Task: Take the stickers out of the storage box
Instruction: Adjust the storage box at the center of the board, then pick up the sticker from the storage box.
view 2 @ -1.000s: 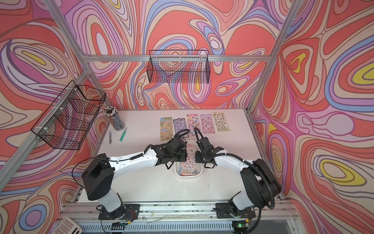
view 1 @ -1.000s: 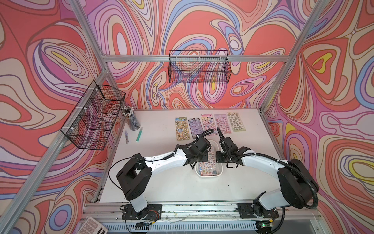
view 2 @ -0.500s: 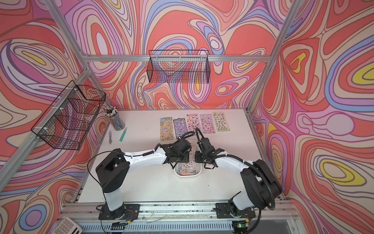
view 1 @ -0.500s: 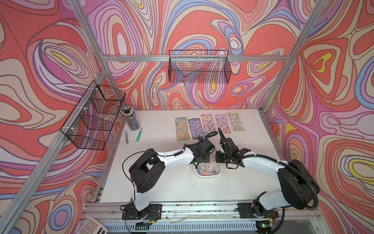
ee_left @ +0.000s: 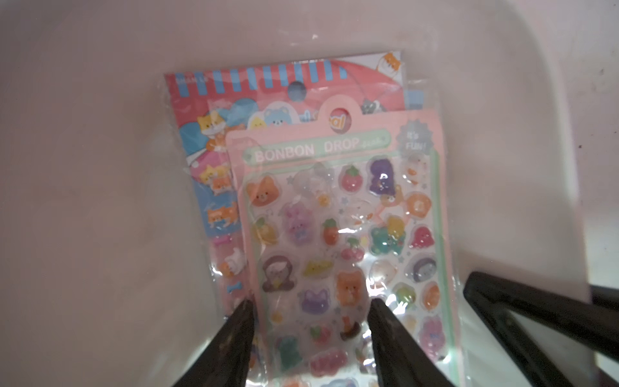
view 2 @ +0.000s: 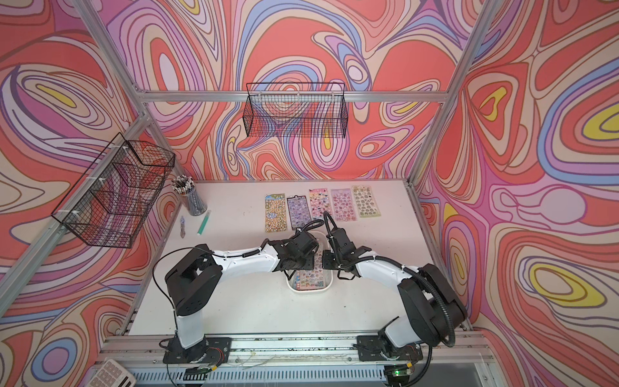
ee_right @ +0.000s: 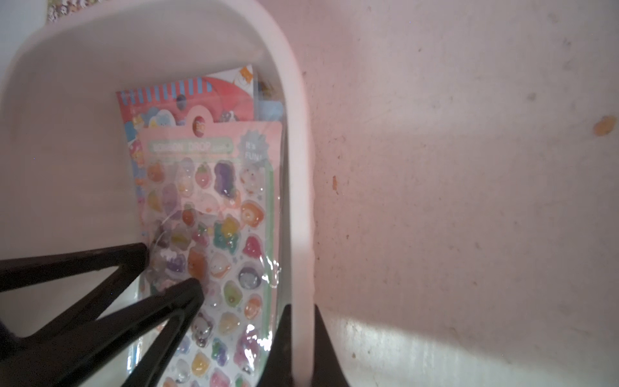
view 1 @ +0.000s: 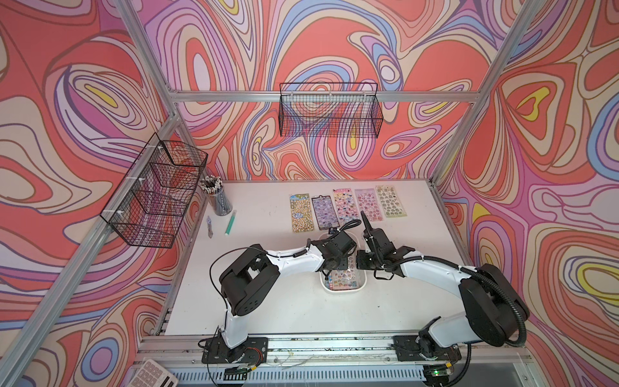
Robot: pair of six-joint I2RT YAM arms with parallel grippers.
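White counter (view 1: 278, 301): left hand (ee_left: 311, 301) half apart, tips touching top pink sheet of stickers (ee_left: 338, 214) in storage box (ee_right: 298, 167); right hand (ee_right: 301, 308) clamped on box wall

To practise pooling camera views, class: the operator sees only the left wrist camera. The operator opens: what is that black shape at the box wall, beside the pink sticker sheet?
Observer: That is the right gripper. It is shut on the side wall of the box, one finger inside and one outside.
Operator: Are any sheets out of the box?
Observer: Yes, five sheets lie in a row on the table, beyond the box.
Operator: Is anything else on the table?
Observer: A green pen lies beside a cup of pencils, near the far left corner.
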